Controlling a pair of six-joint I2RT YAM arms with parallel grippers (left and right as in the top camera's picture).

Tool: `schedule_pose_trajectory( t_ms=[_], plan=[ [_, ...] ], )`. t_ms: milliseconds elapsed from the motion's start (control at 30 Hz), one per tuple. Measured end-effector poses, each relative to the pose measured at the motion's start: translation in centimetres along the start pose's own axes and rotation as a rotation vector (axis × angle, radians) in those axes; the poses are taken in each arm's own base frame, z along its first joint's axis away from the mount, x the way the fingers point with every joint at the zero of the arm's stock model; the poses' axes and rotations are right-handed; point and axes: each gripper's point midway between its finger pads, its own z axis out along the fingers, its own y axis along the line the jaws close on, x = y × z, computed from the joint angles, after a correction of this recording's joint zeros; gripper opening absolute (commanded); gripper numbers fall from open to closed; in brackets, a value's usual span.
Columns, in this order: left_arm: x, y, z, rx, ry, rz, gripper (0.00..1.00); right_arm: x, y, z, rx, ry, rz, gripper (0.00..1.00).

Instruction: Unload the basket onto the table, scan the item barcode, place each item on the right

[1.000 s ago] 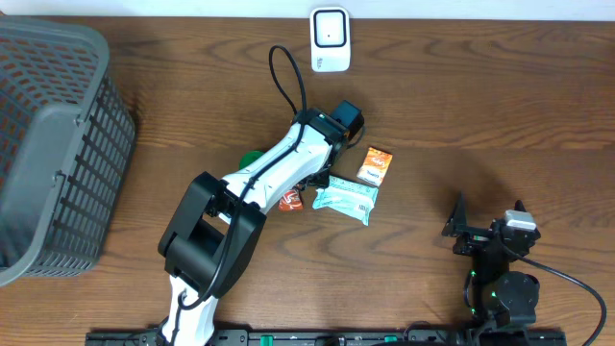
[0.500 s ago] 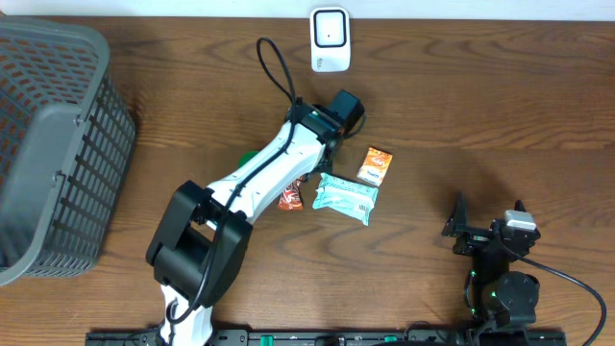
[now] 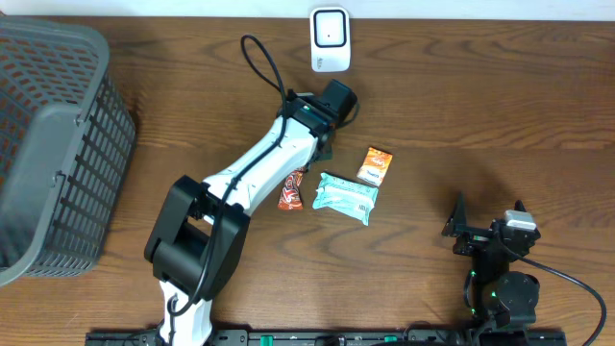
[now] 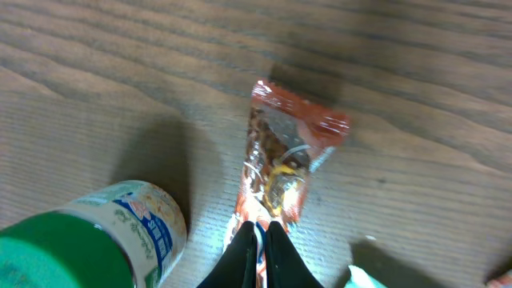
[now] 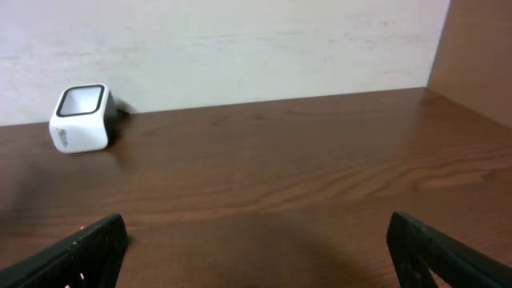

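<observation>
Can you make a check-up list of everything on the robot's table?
Surface: brown wooden table, no spills seen.
Job's things: white scanner at the far edge; red snack packet mid-table.
Clutter: teal packet, orange packet, green-lidded jar.
Tools: left tool shut on the red snack packet's end; right tool open, empty.
Cables: black cable loops beside the left arm.
Surroundings: grey basket at left; pale wall behind.
</observation>
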Motion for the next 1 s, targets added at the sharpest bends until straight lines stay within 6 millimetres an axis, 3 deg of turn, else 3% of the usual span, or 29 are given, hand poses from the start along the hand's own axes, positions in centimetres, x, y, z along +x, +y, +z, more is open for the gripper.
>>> schedule_pose_trajectory(
  t_ms=[267, 567, 867, 1000],
  plan=[
    [0.8, -0.2, 1.5, 0.049, 0.088, -0.049, 0.08, 0.0, 0.0, 0.0, 0.000, 0.000, 0.000, 0.99],
    [4.4, -1.4, 4.7, 0.055, 0.260, -0.109, 0.07, 0.0, 0.0, 0.0, 0.000, 0.000, 0.000, 0.99],
    [4.9, -1.2, 4.3, 0.050, 0.290, -0.141, 0.07, 0.0, 0.0, 0.0, 0.000, 0.000, 0.000, 0.99],
    [4.0, -1.5, 2.5, 0.092, 0.256, -0.150, 0.07, 0.0, 0.0, 0.0, 0.000, 0.000, 0.000, 0.99]
  ],
)
